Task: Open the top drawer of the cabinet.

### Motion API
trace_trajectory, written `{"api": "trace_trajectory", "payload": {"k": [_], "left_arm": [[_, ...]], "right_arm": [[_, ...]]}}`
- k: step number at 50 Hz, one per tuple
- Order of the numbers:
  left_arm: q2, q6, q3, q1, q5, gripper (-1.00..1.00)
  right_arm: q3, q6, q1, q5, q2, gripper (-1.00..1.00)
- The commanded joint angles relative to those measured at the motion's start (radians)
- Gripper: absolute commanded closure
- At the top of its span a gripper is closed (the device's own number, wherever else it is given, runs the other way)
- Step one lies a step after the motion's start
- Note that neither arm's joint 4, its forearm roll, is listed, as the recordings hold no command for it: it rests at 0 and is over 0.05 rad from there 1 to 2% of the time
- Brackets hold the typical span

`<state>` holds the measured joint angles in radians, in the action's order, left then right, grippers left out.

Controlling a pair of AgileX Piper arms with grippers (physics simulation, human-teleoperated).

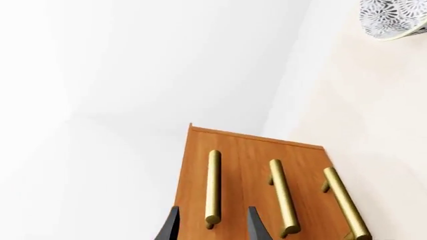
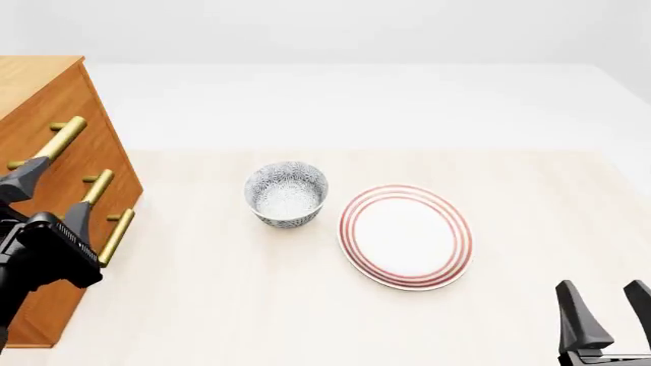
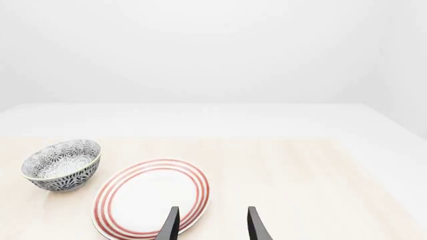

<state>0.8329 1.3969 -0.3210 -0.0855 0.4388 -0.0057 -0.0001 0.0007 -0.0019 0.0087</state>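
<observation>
Top drawer (image 2: 41, 126) of cabinet (image 2: 30, 84), far left of table (image 2: 305, 305), judged closed. Brass handle (image 1: 213, 187) framed between spread fingers of left gripper (image 1: 212, 227), aligned to straddle the bar before gripping. Right gripper (image 2: 607, 309) idle near right, fingers apart, clear of plate (image 2: 405, 236) and bowl (image 2: 287, 193).

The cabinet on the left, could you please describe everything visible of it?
The cabinet is an orange-brown wooden chest with a flat top, standing upright at the table's left edge. Its front carries three stacked brass bar handles; the top drawer looks closed. The left claw, open, straddles the top handle in the wrist view; whether it touches is unclear.
</observation>
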Motion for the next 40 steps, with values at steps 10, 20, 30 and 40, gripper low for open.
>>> {"api": "trace_trajectory", "payload": {"k": [10, 20, 30, 40], "left_arm": [[0.050, 0.031, -0.036, -0.050, 0.024, -1.00], [0.075, 0.035, -0.067, -0.063, 0.018, -1.00], [0.129, 0.024, -0.084, -0.072, 0.039, -1.00], [0.175, 0.010, -0.114, -0.074, 0.045, -1.00]], "right_arm": [[0.001, 0.000, 0.000, 0.000, -0.001, -1.00], [0.001, 0.000, 0.000, 0.000, -0.001, -1.00], [0.001, 0.000, 0.000, 0.000, -0.001, -1.00], [0.001, 0.000, 0.000, 0.000, -0.001, -1.00]]}}
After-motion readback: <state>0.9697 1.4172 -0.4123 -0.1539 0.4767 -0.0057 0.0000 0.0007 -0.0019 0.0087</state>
